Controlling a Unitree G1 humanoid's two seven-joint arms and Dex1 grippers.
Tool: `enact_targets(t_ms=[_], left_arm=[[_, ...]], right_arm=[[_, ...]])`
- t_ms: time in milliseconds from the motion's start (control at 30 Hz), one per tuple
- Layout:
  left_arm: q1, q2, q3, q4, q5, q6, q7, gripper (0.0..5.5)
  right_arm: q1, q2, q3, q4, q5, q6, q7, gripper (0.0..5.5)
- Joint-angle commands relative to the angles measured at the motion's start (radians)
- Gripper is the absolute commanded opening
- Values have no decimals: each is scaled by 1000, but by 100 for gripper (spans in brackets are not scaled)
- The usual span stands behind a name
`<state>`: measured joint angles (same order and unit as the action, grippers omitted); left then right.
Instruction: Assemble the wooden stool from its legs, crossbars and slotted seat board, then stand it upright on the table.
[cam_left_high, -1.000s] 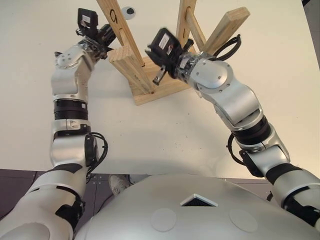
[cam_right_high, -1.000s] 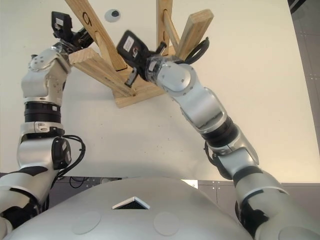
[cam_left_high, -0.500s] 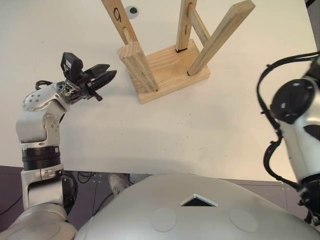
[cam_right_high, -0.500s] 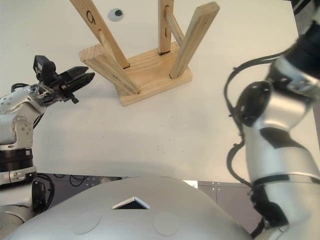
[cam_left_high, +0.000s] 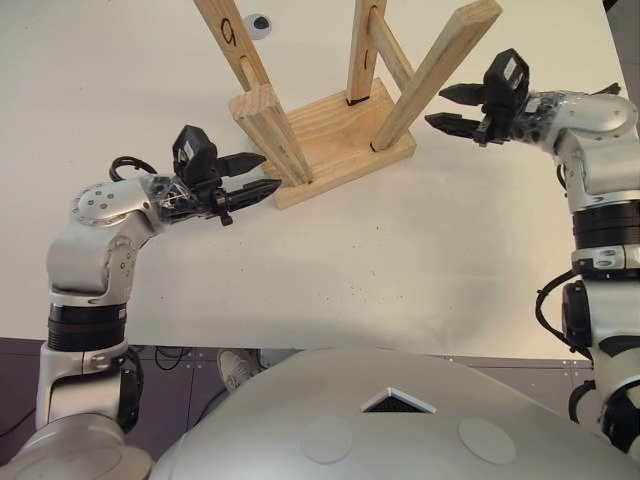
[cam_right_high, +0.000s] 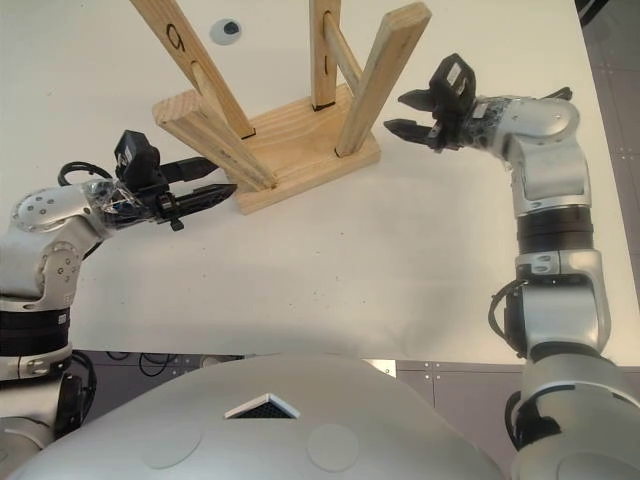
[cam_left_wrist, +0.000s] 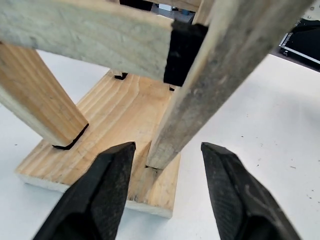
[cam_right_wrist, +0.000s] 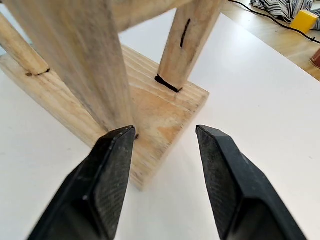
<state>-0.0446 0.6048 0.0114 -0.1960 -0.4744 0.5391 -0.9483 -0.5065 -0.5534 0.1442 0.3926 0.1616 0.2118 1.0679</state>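
Two grippers, both spread wide, holding nothing: left gripper (cam_left_high: 268, 172), tips just short of the upturned stool's (cam_right_high: 300, 145) near leg (cam_left_high: 275, 135), seat board (cam_left_high: 335, 125) flat on the table (cam_left_high: 380, 250) beyond; right gripper (cam_left_high: 437, 105), just beside the far slanted leg (cam_left_high: 440, 65). Risk: uneven lifting during the flip could pull legs from slots or topple it.

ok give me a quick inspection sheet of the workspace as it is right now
surface: white table, faintly speckled
job's things: stool assembled but upside down, seat board flat on the table, legs pointing up
clutter: small round object behind the stool
grippers: left gripper open at the board's near corner; right gripper open beside a leg; neither holds anything
cables: black loop at the left wrist; floor cable past the table
surroundings: yellow block, striped cloth
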Motion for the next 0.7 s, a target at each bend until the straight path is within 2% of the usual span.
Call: enact_targets(t_ms=[33,133,300,467,700], left_arm=[[-46,-36,-27,52,10,-17,10,239],[-62,-57,-44,77,20,-31,15,239],[-49,-17,-42,110,22,-41,-37,172],[-40,8,-61,169,45,-76,-80,158],[-61,37,-112,252,41,-58,-180,157]], right_arm=[[-15,33,39,-5,3,-3,51,225],[-19,46,74,9,-14,-10,85,225],[3,44,106,-41,6,28,149,225],[41,21,136,-97,13,68,211,147],[95,19,169,-148,22,133,248,123]])
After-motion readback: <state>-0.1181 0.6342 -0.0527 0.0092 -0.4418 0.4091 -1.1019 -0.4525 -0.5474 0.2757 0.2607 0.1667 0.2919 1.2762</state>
